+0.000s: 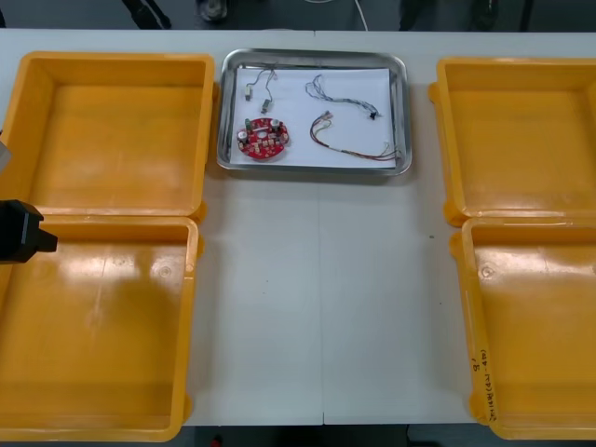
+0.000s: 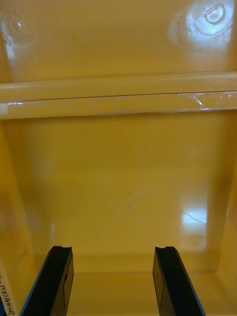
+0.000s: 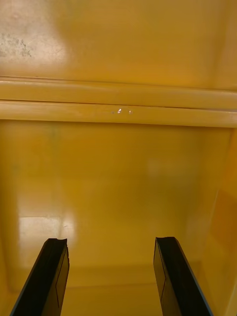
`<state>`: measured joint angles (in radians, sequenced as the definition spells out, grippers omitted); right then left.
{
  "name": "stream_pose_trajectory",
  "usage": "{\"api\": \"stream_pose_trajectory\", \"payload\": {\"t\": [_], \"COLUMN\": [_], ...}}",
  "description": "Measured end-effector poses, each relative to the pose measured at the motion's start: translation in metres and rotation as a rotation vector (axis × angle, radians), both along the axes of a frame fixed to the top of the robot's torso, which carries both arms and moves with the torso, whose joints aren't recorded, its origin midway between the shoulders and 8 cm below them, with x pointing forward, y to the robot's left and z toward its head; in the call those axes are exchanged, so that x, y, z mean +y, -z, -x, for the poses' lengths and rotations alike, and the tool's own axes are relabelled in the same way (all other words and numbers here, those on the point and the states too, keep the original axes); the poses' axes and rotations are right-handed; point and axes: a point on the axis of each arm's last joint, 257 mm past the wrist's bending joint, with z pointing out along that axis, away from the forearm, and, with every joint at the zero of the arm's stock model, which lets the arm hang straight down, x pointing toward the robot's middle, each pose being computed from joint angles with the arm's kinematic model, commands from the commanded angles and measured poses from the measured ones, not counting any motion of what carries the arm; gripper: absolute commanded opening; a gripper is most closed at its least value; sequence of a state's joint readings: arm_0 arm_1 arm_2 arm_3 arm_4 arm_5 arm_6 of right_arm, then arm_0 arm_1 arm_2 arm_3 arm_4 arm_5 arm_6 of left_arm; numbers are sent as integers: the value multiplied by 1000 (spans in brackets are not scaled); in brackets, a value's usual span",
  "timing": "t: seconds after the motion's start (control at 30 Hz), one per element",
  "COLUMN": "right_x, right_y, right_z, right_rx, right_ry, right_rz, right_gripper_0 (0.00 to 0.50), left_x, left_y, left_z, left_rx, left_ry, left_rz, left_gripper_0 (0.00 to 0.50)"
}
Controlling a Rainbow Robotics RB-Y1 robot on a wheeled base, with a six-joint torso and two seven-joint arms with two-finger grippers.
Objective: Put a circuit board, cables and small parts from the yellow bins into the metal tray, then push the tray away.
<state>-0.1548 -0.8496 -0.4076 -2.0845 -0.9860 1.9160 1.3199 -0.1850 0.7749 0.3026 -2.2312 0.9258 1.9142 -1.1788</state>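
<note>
Front view, looking steeply down on a light bench [image 1: 317, 307]. Four yellow bins sit on it: the far left bin [image 1: 116, 130] at the upper left of the frame, the near left bin [image 1: 93, 326] at the lower left, the far right bin [image 1: 521, 130] at the upper right and the near right bin [image 1: 540, 326] at the lower right. At top centre, between the two far bins, lies the metal tray [image 1: 403, 112], white inside. In its lower left corner rests a round red circuit board [image 1: 264, 138]. Just above the board are small metal parts [image 1: 259, 87]. In the tray's right half lie a blue and white cable [image 1: 340, 93] and, below it, a red and yellow cable [image 1: 358, 149]. A black piece of my left arm [image 1: 19, 231] shows at the left edge, where the two left bins meet.

Right wrist view: my right tool [image 2: 112, 248] is open – its two black fingers stand well apart with nothing between them. It hangs over the glossy orange floor of the near right bin. Beyond the fingers runs a double rim, where this bin touches the next.

Left wrist view: my left tool [image 3: 111, 241] is open too, its fingers apart and holding nothing, above the orange floor of a left bin. Beyond them, two bin rims lie side by side.
</note>
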Motion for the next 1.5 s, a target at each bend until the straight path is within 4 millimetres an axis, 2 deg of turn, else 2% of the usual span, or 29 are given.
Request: {"api": "stream_pose_trajectory", "payload": {"t": [0.57,1.5], "right_x": [-11,-12], "right_y": [-10,-10], "right_z": [0,0], "right_rx": [-11,-12], "right_ry": [23,24], "right_rz": [20,21], "right_gripper_0": [468,469], "left_x": [0,0], "left_y": [0,0], "left_z": [0,0], "left_rx": [0,0], "left_ry": [0,0], "left_rz": [0,0], "left_gripper_0": [500,500]}}
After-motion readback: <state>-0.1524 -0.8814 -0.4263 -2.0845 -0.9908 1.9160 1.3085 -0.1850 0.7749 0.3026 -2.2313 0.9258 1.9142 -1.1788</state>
